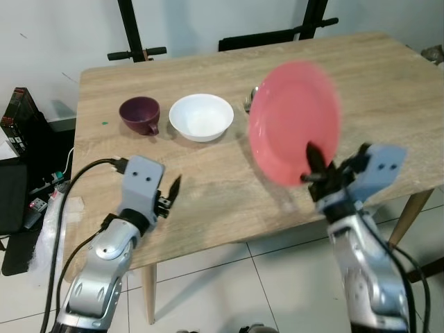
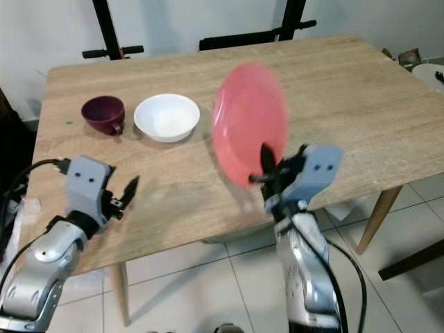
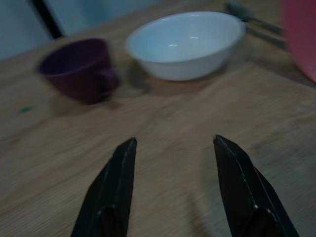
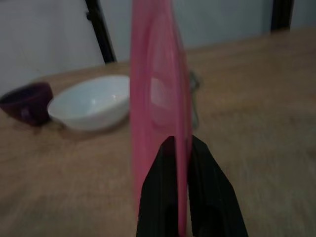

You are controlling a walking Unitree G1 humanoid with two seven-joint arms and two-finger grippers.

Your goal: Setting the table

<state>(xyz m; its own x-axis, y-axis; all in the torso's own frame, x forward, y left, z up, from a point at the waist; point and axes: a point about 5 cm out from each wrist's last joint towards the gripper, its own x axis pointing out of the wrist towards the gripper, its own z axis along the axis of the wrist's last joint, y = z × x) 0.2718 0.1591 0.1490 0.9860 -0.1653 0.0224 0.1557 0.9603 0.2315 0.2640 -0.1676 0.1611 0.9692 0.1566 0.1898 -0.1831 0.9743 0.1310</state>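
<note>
My right gripper is shut on the lower rim of a pink plate, holding it nearly upright above the wooden table. The right wrist view shows the pink plate edge-on between the fingers. A white bowl and a dark purple cup stand side by side at the back left. A metal spoon lies behind the plate, partly hidden. My left gripper hovers open over the table's front left, nothing between its fingers, facing the cup and bowl.
Black stand legs rise behind the table against the white wall. Boxes and cables crowd the floor at the left. A second table's edge shows at the far right. White tiles lie below the table's front edge.
</note>
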